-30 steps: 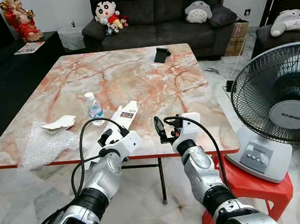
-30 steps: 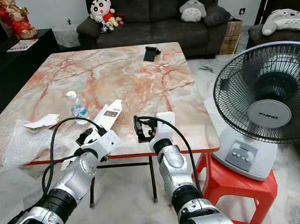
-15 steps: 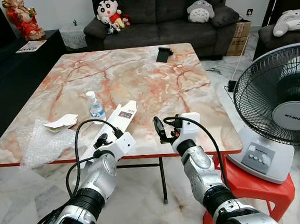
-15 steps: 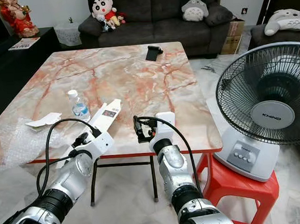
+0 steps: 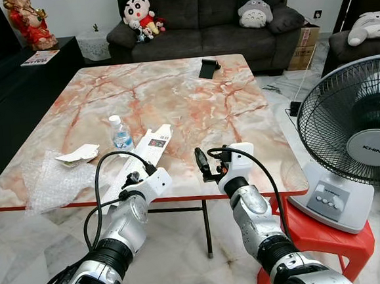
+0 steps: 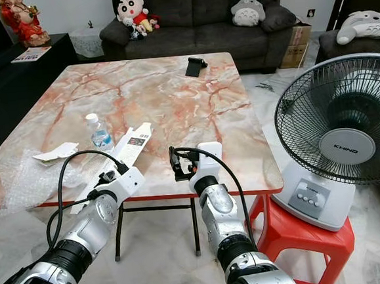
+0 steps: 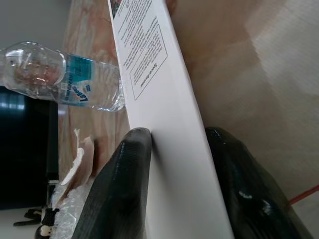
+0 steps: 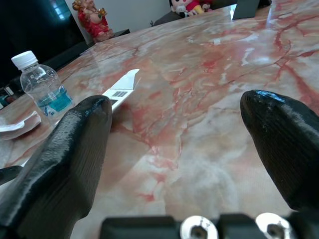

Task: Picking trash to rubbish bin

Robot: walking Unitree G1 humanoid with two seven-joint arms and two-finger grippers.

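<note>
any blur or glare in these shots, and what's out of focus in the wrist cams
Eye views: sharp, with soft window glare on the marble table. Left wrist view: the black fingers are soft, the white box print stays readable. Right wrist view: near fingers blurred, water bottle fairly crisp.

You can read the brand KHIND on the round hub of the fan point(image 5: 373, 148) at the right of the frame. On the flat white carton point(image 7: 164, 104) running up the middle of the left wrist view, small print sits in a framed panel whose heading looks like "Special Reminder"; the lines beneath are too fine for you to read. The same carton point(image 8: 121, 88) carries a barcode near its tip, left of centre in the right wrist view. The blue label on the water bottle point(image 7: 75, 82) at upper left has lettering you cannot make out
</note>
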